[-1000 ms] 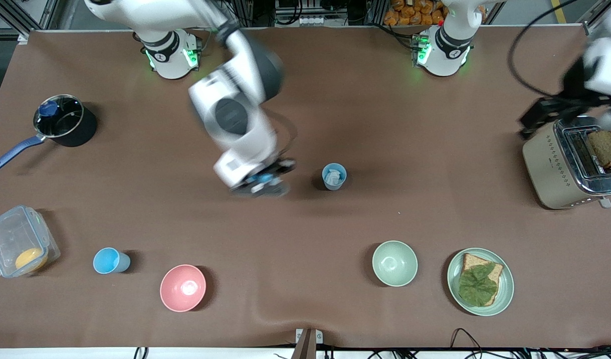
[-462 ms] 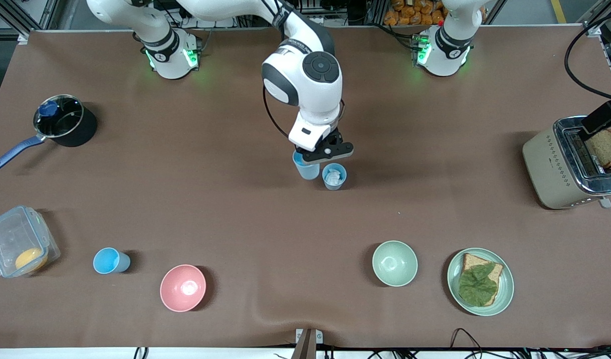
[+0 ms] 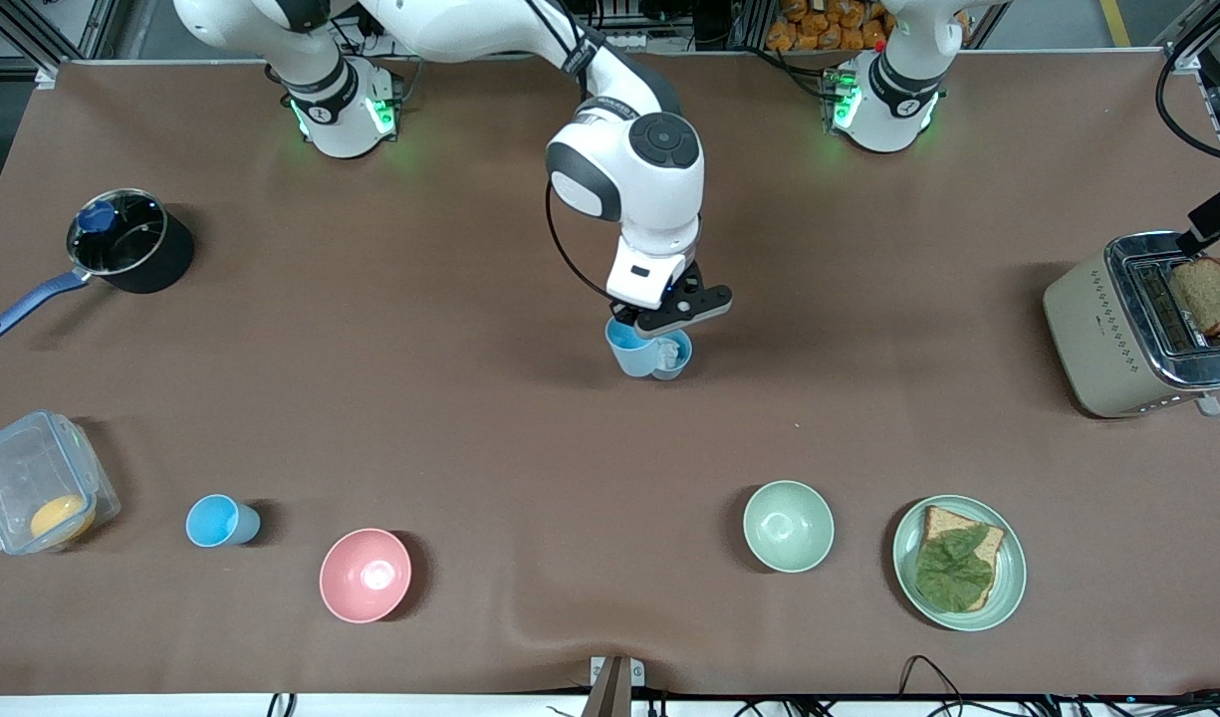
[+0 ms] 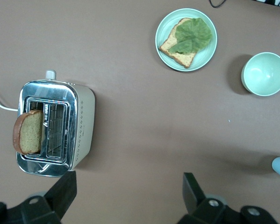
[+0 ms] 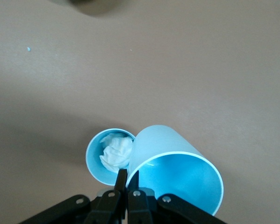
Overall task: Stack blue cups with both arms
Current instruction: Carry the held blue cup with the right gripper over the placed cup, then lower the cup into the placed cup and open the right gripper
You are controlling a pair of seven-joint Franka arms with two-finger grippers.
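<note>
My right gripper (image 3: 659, 321) is shut on the rim of a light-blue cup (image 3: 627, 351) and holds it tilted, against the rim of a second blue cup (image 3: 675, 358) at the table's middle. The second cup stands upright with crumpled white paper inside. The right wrist view shows my right gripper (image 5: 128, 179) pinching the held cup's (image 5: 177, 168) wall beside the paper-filled cup (image 5: 107, 154). A third blue cup (image 3: 221, 521) stands near the front edge toward the right arm's end. My left gripper (image 3: 1215, 221) is over the toaster; in its wrist view it (image 4: 129, 191) is open and empty.
A toaster (image 3: 1132, 329) with a bread slice stands at the left arm's end. A pale green bowl (image 3: 788, 526), a plate (image 3: 1008, 588) with bread and lettuce, and a pink bowl (image 3: 365, 575) lie near the front edge. A pot (image 3: 131, 241) and a clear container (image 3: 32, 478) are at the right arm's end.
My right arm swung toward the left arm's end with the blue cup, bringing it against the paper-filled cup. My left gripper moved from the toaster toward the table's end.
</note>
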